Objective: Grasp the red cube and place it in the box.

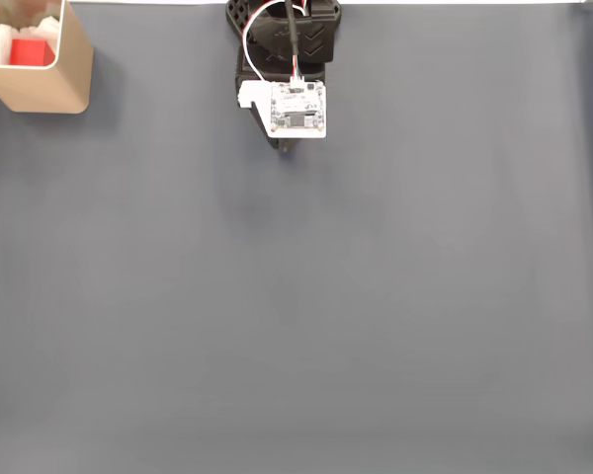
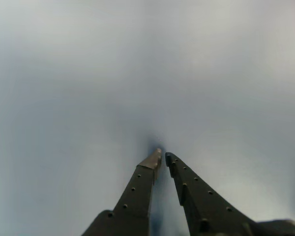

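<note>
The red cube (image 1: 27, 51) lies inside the box (image 1: 49, 91), a tan container with a white interior at the top left corner of the fixed view. My arm is folded back at the top centre, its white camera board facing up, and the gripper (image 1: 287, 146) pokes out just below it, far to the right of the box. In the wrist view the gripper (image 2: 163, 157) points down at the bare grey mat, its two dark fingers nearly touching at the tips with nothing between them.
A grey mat (image 1: 296, 296) covers the whole table in the fixed view. White crumpled material (image 1: 47, 27) lies next to the cube in the box. The arm's black base (image 1: 282, 30) sits at the top edge.
</note>
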`<state>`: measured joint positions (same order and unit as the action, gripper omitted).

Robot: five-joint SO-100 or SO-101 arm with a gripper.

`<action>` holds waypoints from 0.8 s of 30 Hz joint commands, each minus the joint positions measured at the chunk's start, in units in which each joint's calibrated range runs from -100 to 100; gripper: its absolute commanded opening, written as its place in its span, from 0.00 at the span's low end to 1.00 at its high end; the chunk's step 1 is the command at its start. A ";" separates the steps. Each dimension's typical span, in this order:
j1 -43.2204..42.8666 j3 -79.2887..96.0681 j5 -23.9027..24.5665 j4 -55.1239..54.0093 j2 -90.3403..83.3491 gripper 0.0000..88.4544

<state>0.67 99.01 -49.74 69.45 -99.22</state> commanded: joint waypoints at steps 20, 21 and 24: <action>-0.31 0.81 0.49 6.45 -0.69 0.00; -0.31 0.81 0.49 6.45 -0.69 0.00; -0.31 0.81 0.49 6.45 -0.69 0.00</action>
<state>0.67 99.01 -49.50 74.70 -100.00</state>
